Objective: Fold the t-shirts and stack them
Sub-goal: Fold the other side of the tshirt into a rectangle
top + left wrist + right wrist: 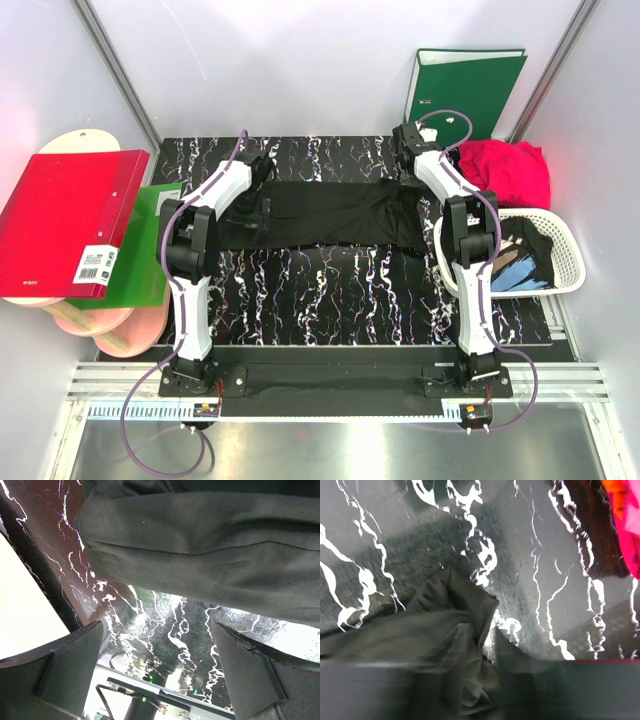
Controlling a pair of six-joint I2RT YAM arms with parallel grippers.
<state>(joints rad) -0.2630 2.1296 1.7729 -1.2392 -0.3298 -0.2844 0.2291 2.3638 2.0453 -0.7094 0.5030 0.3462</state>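
Observation:
A black t-shirt (330,212) lies stretched as a long band across the far half of the marbled table (330,290). My left gripper (246,222) hovers at its left end, open and empty; in the left wrist view (160,630) its wide-apart fingers (70,665) frame bare table, with the shirt's edge (210,545) just beyond them. My right gripper (408,150) is at the shirt's far right corner, and in the blurred right wrist view (490,680) it is opening over bunched black cloth (450,630). A crimson-pink t-shirt (508,170) lies crumpled at the back right. Another black printed t-shirt (528,262) lies in the basket.
A white lattice basket (570,250) stands at the right edge beside my right arm. A green binder (465,90) leans on the back wall. A red binder (65,220), a green binder (140,255) and wooden boards (110,330) lie at the left. Pink cloth (630,525) shows in the right wrist view.

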